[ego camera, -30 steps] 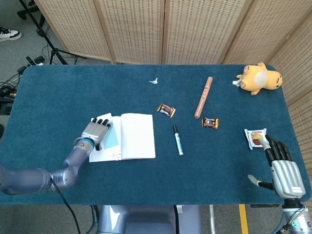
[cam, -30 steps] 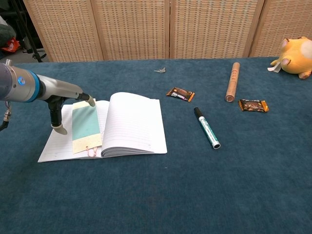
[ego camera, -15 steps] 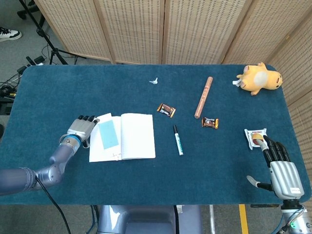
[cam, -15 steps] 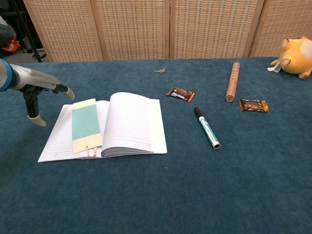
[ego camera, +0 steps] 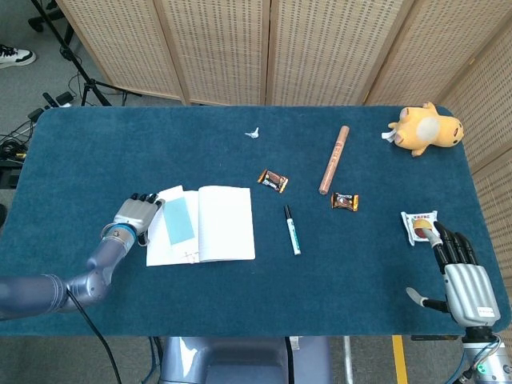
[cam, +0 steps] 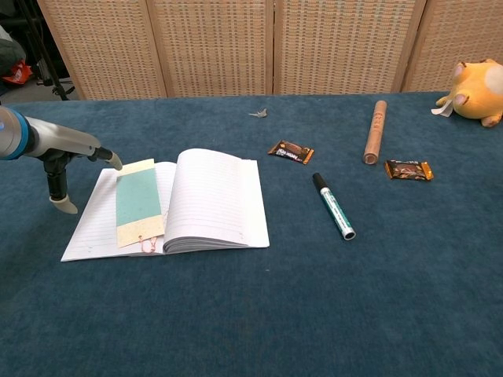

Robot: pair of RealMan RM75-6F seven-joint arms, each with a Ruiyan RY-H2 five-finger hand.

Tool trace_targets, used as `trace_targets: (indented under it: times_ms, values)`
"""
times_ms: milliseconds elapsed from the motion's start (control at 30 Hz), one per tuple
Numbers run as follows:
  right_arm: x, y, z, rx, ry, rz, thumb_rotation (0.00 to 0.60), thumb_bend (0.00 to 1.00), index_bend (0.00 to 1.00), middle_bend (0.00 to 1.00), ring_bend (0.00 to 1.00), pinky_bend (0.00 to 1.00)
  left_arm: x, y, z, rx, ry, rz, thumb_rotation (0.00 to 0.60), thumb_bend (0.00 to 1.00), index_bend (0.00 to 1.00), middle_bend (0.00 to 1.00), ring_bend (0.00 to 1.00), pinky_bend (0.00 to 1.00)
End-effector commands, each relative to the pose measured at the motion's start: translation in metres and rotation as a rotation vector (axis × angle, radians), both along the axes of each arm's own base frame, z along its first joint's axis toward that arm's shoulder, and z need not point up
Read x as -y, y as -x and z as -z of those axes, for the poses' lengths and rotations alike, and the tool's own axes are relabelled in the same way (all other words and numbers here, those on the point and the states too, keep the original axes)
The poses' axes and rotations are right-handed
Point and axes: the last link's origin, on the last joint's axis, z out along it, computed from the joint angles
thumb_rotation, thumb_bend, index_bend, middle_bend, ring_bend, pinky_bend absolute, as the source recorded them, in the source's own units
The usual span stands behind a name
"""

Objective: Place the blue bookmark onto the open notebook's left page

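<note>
The blue bookmark (ego camera: 179,221) (cam: 138,202), a teal strip with cream ends, lies flat on the left page of the open notebook (ego camera: 220,224) (cam: 208,200). My left hand (ego camera: 133,216) (cam: 67,153) hovers just left of the notebook's left edge, fingers apart, holding nothing. A fingertip (cam: 114,162) points toward the bookmark's top corner without touching it. My right hand (ego camera: 462,272) rests open at the table's near right corner, seen only in the head view.
A green-and-white marker (ego camera: 292,230) (cam: 334,205) lies right of the notebook. Two candy wrappers (ego camera: 273,180) (ego camera: 345,201), a brown tube (ego camera: 334,158), a yellow plush toy (ego camera: 426,130), a red-and-white packet (ego camera: 419,225) and a small paper scrap (ego camera: 253,132) are scattered beyond.
My left hand drew back left off the page. The bookmark stays on the left page. The right hand has not moved.
</note>
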Motion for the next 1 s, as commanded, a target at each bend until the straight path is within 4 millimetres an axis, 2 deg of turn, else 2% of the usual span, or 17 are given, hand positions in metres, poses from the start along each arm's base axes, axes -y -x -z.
trace_targets:
  times_ms: [33, 1000]
  values:
    - [0.0, 0.0, 0.0, 0.001, 0.001, 0.0, 0.6, 0.1, 0.0, 0.0, 0.0, 0.0, -0.002, -0.002, 0.002, 0.005, -0.006, -0.002, 0.6, 0.25, 0.0, 0.0, 0.0, 0.0]
    - [0.0, 0.002, -0.003, 0.009, 0.014, 0.001, 0.6, 0.1, 0.0, 0.0, 0.0, 0.0, -0.004, -0.015, 0.024, -0.021, 0.015, -0.001, 0.6, 0.25, 0.0, 0.0, 0.0, 0.0]
